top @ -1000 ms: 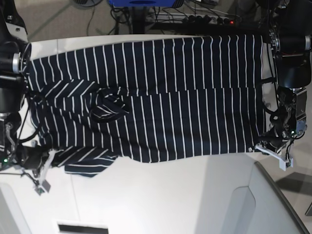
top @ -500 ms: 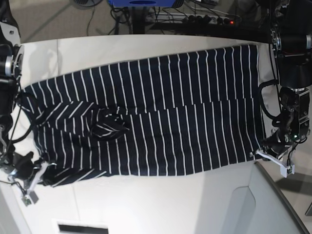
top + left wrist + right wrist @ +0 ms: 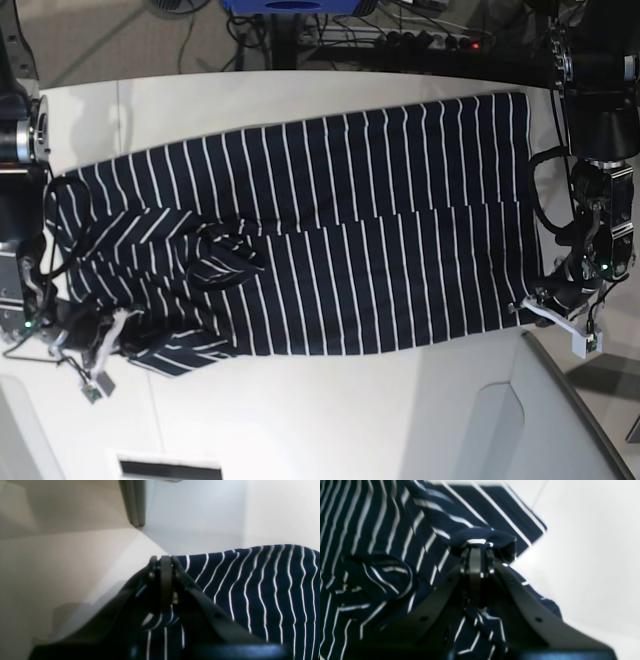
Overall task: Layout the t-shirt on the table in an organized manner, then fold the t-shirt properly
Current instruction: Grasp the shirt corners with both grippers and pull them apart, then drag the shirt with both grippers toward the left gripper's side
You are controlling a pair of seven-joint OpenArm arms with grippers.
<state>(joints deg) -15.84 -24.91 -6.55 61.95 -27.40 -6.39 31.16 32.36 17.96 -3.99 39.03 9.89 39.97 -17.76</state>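
The navy white-striped t-shirt (image 3: 330,230) lies spread lengthwise across the white table (image 3: 330,400), its collar bunched in a small lump (image 3: 225,255). In the base view my left gripper (image 3: 530,305) is at the shirt's near right corner. The left wrist view shows that gripper (image 3: 163,562) shut on the hem edge, with striped cloth (image 3: 250,585) trailing to its right. My right gripper (image 3: 110,335) is at the near left corner by a sleeve. In the right wrist view it (image 3: 476,551) is shut on a fold of the t-shirt (image 3: 382,530), and the collar lump (image 3: 377,577) lies to its left.
Cables and a power strip (image 3: 430,40) lie on the floor beyond the far table edge. A raised white panel (image 3: 520,420) occupies the front right, and a dark slot (image 3: 170,468) sits at the front edge. A grey post (image 3: 133,502) stands past the table edge (image 3: 140,545).
The shirt's left end has slid toward the front of the table, baring the far left corner. My right gripper dipped forward, then came back with the sleeve corner. My left gripper barely shifted.
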